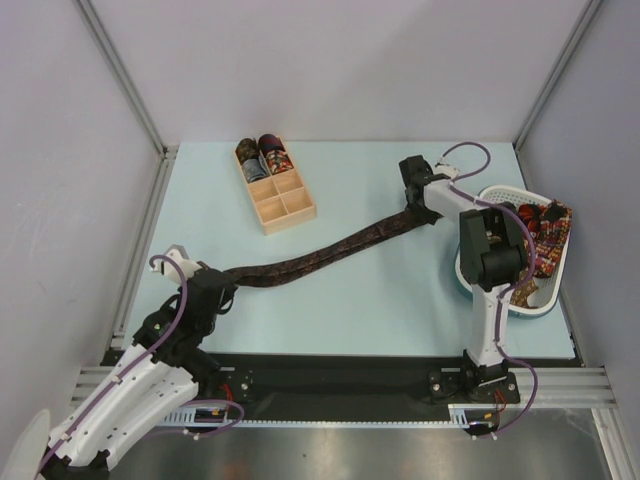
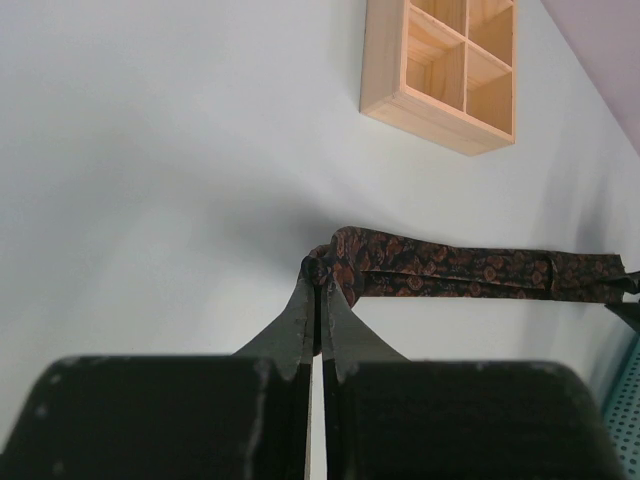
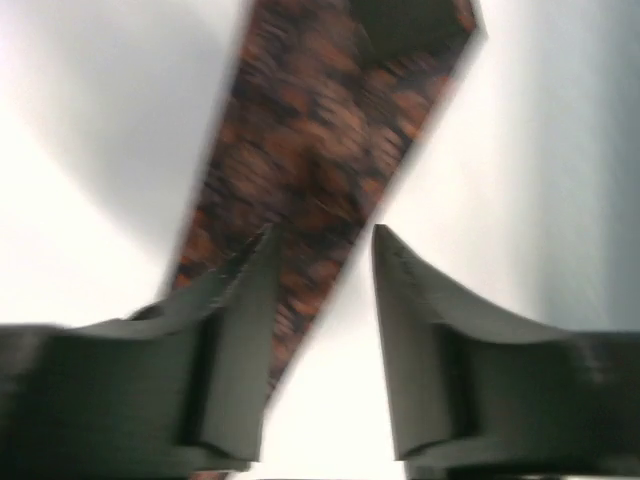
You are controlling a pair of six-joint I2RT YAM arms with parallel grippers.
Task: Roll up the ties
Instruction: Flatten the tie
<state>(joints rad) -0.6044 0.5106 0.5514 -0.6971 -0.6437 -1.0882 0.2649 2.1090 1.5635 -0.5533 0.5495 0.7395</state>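
Observation:
A long dark maroon patterned tie [image 1: 330, 250] lies stretched across the table from lower left to upper right. My left gripper [image 1: 225, 282] is shut on its narrow end; in the left wrist view the fingertips pinch the tie's end [image 2: 345, 262]. My right gripper [image 1: 425, 212] is open above the wide pointed end [image 3: 320, 130], which lies flat under and between the jaws, blurred. Four rolled ties [image 1: 262, 156] sit in the wooden box's far compartments. More ties [image 1: 540, 235] lie in the white basket.
The wooden compartment box [image 1: 285, 205] stands at the back left, also seen in the left wrist view [image 2: 450, 70]. The white basket [image 1: 470, 270] stands at the right edge behind the right arm. Frame posts rise at the back corners.

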